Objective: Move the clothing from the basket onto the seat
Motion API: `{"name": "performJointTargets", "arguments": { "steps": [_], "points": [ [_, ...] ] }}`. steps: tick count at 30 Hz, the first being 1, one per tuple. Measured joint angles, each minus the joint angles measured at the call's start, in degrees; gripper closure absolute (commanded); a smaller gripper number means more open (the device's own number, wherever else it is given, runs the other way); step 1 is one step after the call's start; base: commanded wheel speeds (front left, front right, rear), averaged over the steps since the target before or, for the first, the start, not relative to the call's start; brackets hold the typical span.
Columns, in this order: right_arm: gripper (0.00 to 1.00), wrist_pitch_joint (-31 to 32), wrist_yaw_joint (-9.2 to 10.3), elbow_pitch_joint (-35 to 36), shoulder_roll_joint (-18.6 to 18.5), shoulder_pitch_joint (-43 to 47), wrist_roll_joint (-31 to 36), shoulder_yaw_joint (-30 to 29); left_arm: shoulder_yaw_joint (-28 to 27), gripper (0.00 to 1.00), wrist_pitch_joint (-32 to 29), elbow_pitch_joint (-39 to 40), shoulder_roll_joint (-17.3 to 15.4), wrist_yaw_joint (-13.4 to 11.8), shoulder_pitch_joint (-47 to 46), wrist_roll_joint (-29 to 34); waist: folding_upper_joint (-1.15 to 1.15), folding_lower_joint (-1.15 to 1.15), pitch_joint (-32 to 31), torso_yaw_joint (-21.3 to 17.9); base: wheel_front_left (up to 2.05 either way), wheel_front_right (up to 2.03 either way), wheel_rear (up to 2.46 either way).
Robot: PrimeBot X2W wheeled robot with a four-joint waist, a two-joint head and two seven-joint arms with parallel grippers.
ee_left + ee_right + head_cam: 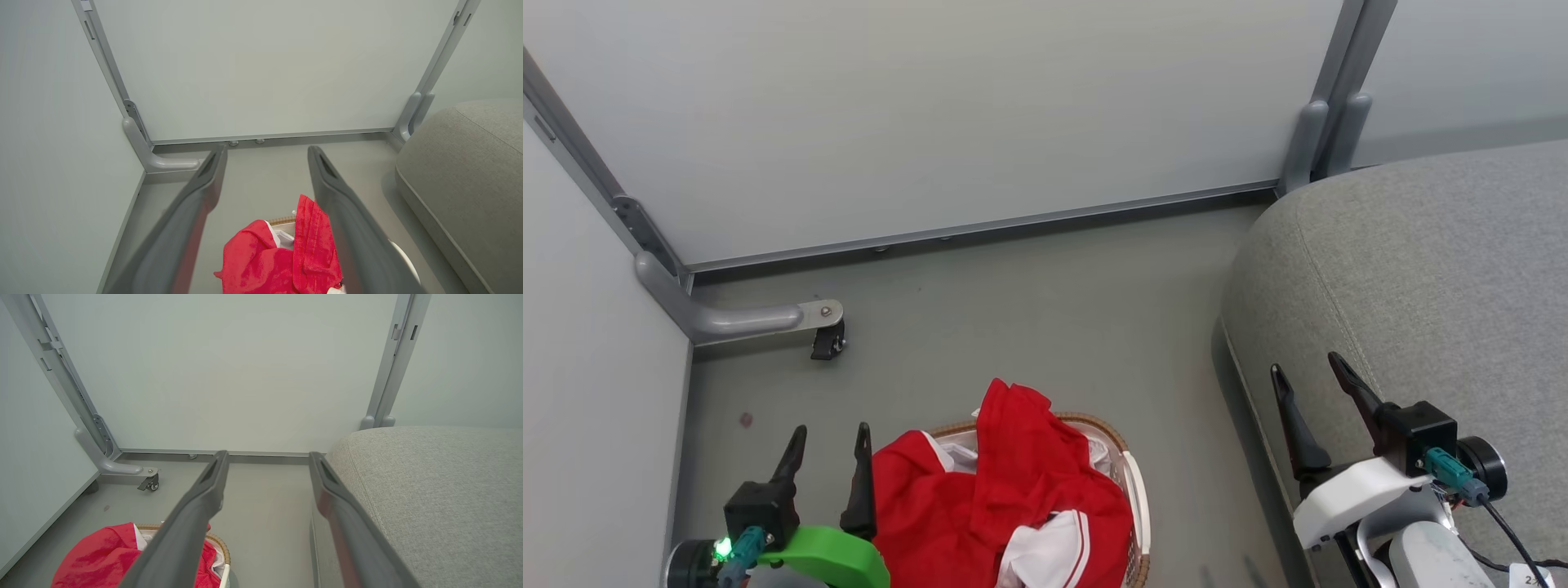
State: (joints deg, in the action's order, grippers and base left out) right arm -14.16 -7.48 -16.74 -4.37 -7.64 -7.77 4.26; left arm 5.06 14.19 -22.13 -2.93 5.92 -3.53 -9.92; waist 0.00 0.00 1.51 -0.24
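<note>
Red clothing point(1005, 498) with white trim is heaped in the small white basket point(1137, 506) on the floor, spilling over its brown rim. The clothing point(282, 257) shows between my left fingers in the left wrist view, and the clothing point(102, 557) sits low left in the right wrist view beside the basket rim point(218, 543). My left gripper point(827, 437) stands open just left of the basket, holding nothing. My right gripper point(1313, 376) is open over the left edge of the grey seat point(1445, 269), empty. The seat point(461, 171) and seat point(433, 490) fill the right.
White partition panels point(931, 114) wall off the back and left. A grey panel foot with a black caster point(827, 343) juts onto the floor at left. Bare grey floor point(1029, 310) lies between basket, panels and seat.
</note>
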Motion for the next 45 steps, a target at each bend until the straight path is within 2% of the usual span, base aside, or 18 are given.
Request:
{"name": "performJointTargets", "arguments": {
  "steps": [9, 16, 26, 35, 45],
  "points": [
    [0.00, -0.85, -0.01, 1.36, -0.01, -2.36, 3.53, 0.55, 2.74, 0.00, 0.96, -3.20, 0.10, 0.70, -2.58, 2.27, 0.00, 0.00, 3.93, -0.63, 0.00, 0.00, 0.00],
    [0.00, -0.85, -0.01, 3.91, 0.29, -5.79, 3.64, 0.36, 4.37, 0.00, 0.97, -6.48, 0.11, 0.89, -6.88, 1.02, 0.00, 0.00, 9.25, -1.60, 0.00, 0.00, 0.00],
    [0.00, -0.85, -0.01, 7.78, 0.96, -11.75, 3.86, 0.48, 6.35, 0.00, 0.97, -9.99, 0.13, 1.19, -14.36, 1.69, 0.00, 0.00, 18.08, -3.43, 0.00, 0.00, 0.00],
    [0.00, -0.85, -0.02, 10.34, 1.35, -17.55, 3.90, 3.34, 8.31, 0.00, 0.97, -14.84, 0.12, 1.40, -21.69, 3.16, 0.00, 0.01, 26.84, -5.76, 0.00, 0.00, 0.00],
    [0.00, -0.83, -0.02, 13.01, 1.38, -21.05, 1.05, 5.82, 13.08, 0.00, 0.97, -21.20, -1.79, 1.45, -29.08, 3.79, 0.00, 0.01, 35.82, -8.92, 0.00, 0.00, 0.00]
  ]
}}
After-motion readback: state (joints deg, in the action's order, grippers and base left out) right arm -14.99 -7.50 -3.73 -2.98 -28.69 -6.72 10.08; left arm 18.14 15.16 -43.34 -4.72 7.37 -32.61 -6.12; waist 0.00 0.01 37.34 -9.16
